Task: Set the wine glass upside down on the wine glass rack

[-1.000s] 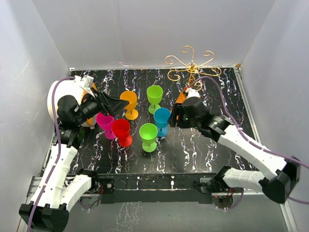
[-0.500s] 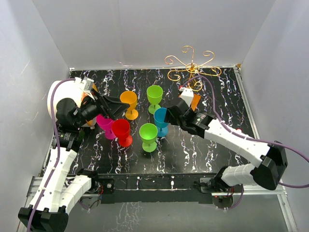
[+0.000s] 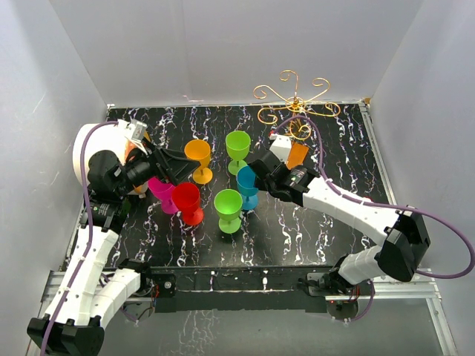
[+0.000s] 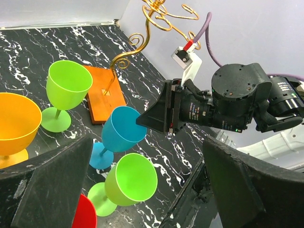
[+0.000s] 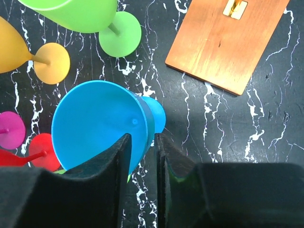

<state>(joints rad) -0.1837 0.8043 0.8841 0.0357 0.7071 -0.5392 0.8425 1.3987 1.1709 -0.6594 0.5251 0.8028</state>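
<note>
Jaws of the right gripper (image 5: 142, 138) straddle the rim of the blue wine glass (image 5: 95, 123), one finger inside the bowl and one outside, still closing on the wall. The glass stands upright with its foot down on the black marbled table (image 3: 326, 237), just off the near-left corner of the wine glass rack (image 3: 297, 153). The rack's gold scroll arms rise from an orange-brown base. Well left of the rack, the left gripper (image 3: 178, 160) hangs spread wide, gripping nothing. Also left of the rack stand two green glasses (image 3: 237, 144), an orange glass (image 3: 197, 154), a red glass (image 3: 185, 199) and a magenta glass (image 3: 161, 185).
</note>
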